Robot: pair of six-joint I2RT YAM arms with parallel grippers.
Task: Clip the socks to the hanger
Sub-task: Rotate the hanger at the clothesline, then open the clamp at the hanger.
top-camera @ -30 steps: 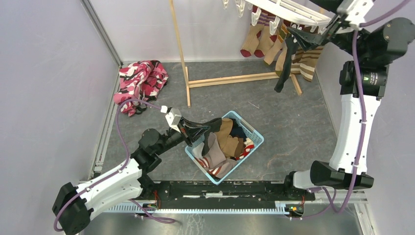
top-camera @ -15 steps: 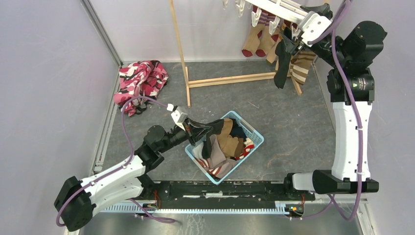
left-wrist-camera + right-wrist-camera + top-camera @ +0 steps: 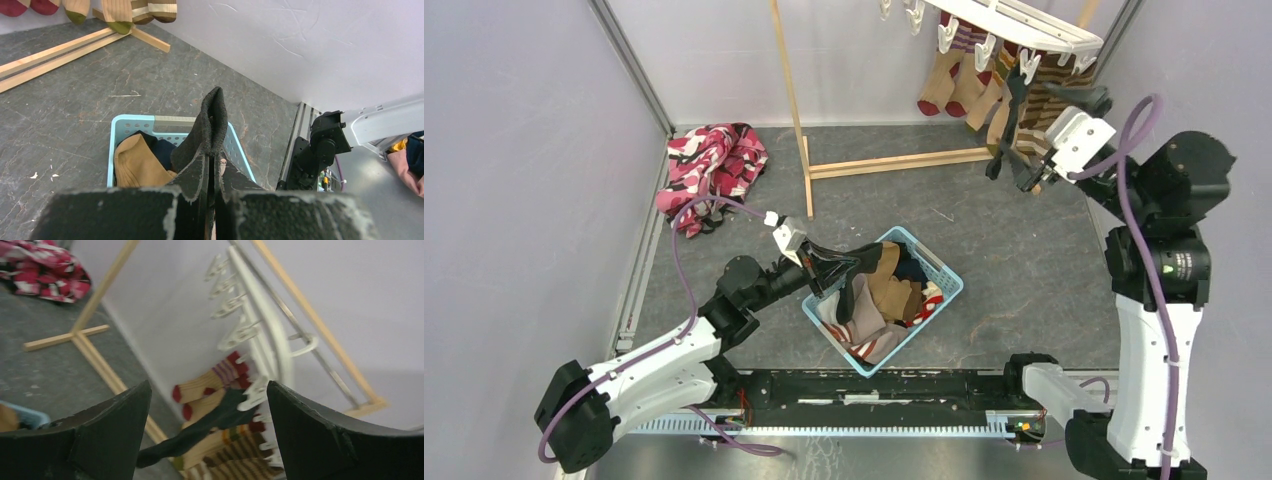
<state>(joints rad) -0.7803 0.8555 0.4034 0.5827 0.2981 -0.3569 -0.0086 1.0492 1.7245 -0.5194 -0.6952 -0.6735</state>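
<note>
Over the basket, my left gripper (image 3: 826, 268) (image 3: 214, 161) is shut on the cuff of a dark grey sock (image 3: 862, 262) (image 3: 212, 117), whose lower part trails among the other socks (image 3: 894, 290). The white hanger (image 3: 1024, 22) (image 3: 260, 335) is at the back right. Tan and striped socks (image 3: 956, 78) (image 3: 215, 382) hang from its clips, and so does a black sock (image 3: 1007, 125) (image 3: 210, 426). My right gripper (image 3: 1042, 135) (image 3: 209, 385) is open and empty, just in front of the hanging socks and not touching them.
The light blue basket (image 3: 946, 270) (image 3: 131, 120) stands mid-floor. A thin wooden frame (image 3: 792, 100) (image 3: 95, 305) carries the hanger, its base bars on the floor. A pink, red and black cloth (image 3: 712, 165) (image 3: 42, 267) lies at the back left.
My right arm has drawn back and down from the hanger, and the black sock now hangs from a clip. My left gripper has shifted only slightly with its sock.
</note>
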